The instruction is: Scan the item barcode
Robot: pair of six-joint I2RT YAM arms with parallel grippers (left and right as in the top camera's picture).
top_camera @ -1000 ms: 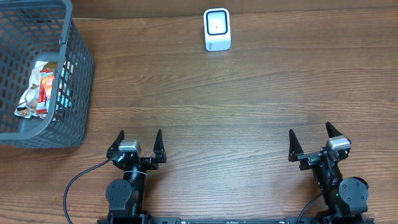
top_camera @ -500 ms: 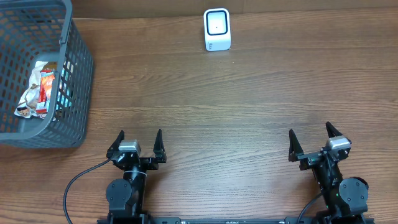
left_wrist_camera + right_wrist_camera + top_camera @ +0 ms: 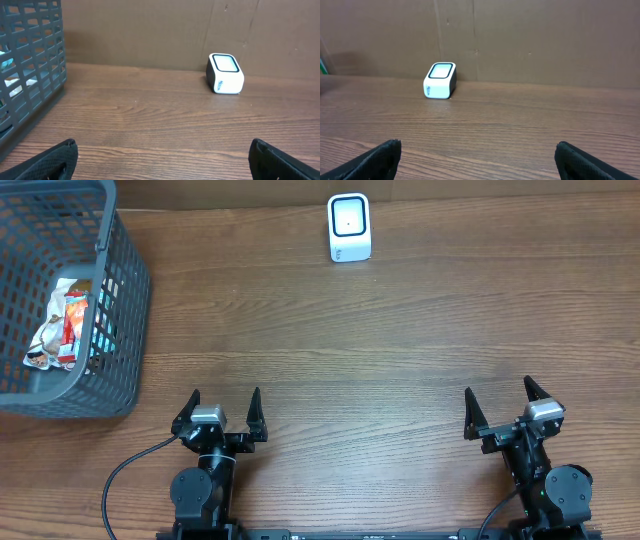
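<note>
A crumpled red and white snack packet (image 3: 60,328), the item, lies inside the grey basket (image 3: 125,300) at the far left. A small white barcode scanner (image 3: 349,227) stands at the back middle of the table, also seen as the scanner (image 3: 225,74) in the left wrist view and the scanner (image 3: 440,81) in the right wrist view. My left gripper (image 3: 222,404) rests near the front edge, open and empty, about level with the basket's near corner. My right gripper (image 3: 499,402) sits at the front right, open and empty too.
The basket wall (image 3: 30,75) rises at the left of the left wrist view. A brown cardboard wall (image 3: 520,40) closes the back of the table. Bare wooden tabletop (image 3: 380,350) stretches between the grippers and the scanner.
</note>
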